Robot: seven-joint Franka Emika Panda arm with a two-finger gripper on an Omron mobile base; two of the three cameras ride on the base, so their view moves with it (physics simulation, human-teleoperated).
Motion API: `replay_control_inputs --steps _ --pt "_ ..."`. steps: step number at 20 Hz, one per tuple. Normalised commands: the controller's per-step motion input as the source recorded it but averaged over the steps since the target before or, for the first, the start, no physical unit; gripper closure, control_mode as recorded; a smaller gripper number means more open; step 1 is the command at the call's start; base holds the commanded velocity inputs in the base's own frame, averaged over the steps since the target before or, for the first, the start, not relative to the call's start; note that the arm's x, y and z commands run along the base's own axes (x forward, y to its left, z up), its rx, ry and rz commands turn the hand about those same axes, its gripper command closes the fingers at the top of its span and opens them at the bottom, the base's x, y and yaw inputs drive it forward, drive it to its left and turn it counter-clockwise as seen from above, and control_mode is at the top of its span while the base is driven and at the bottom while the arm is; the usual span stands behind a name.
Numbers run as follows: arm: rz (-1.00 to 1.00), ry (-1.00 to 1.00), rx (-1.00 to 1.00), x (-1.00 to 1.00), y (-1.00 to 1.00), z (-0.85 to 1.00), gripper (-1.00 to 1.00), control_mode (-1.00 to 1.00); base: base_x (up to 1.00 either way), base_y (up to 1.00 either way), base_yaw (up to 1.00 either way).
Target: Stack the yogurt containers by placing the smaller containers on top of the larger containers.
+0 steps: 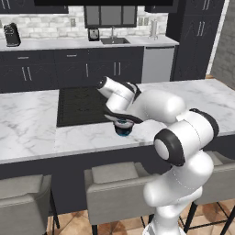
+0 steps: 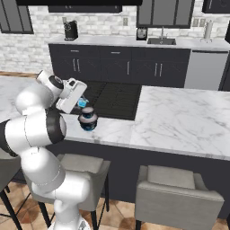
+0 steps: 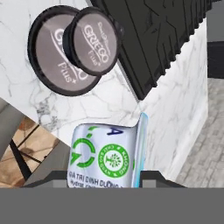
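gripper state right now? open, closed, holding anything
Gripper: closed on the light-blue cup, held above the two stacked dark cups.

Dark cups (image 3: pixel 65 50) with grey-pink tops; white-veined marble counter (image 3: pixel 105 105); light-blue cup (image 3: pixel 105 157).

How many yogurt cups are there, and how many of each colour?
Dark cups with pale tops: 2, the big cup with the smaller dark cup on top of it
Light-blue cups: 1, the tiny cup at the hand
Total: 3
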Motion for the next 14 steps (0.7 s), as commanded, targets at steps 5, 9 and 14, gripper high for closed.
replay_control_inputs --steps 5,9,14 --pt "0.09 0.0 -0.01 0.25 0.06 0.0 1.0 -1.0 0.0 0.0 0.0" --pt "0.06 0.0 -0.01 0.06 0.03 -0.01 1.0 -1.0 0.0 0.0 0.0" --pt "0.04 0.01 -0.04 -0.02 0.01 -0.06 1.0 -1.0 0.0 0.0 0.0"
